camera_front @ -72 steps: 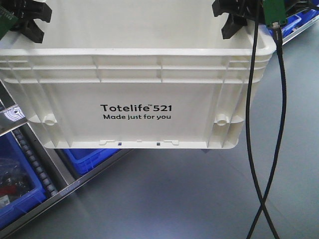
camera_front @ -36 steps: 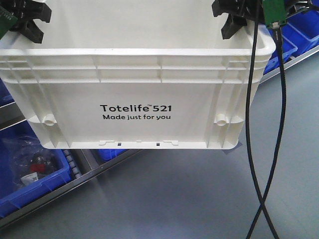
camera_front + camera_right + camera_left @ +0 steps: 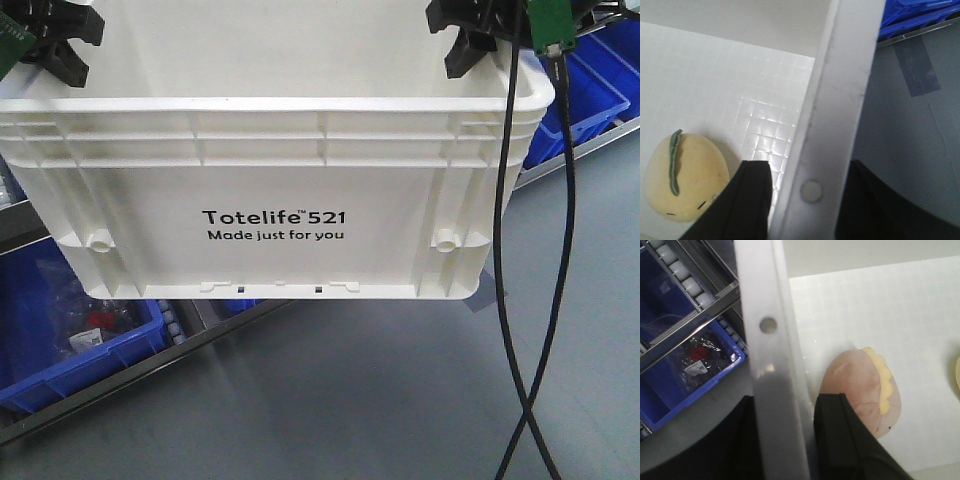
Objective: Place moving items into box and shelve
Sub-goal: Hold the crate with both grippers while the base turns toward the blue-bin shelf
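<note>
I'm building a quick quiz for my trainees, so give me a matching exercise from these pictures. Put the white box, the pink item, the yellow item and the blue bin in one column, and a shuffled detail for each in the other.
Things:
1. white box
2. pink item
3. yellow item
4. blue bin

Details:
A. green stripe along it
B. clear bags of small parts inside
C. black Totelife 521 print
D. pale yellow frilled edge

Pairs: 1-C, 2-D, 3-A, 4-B
</note>
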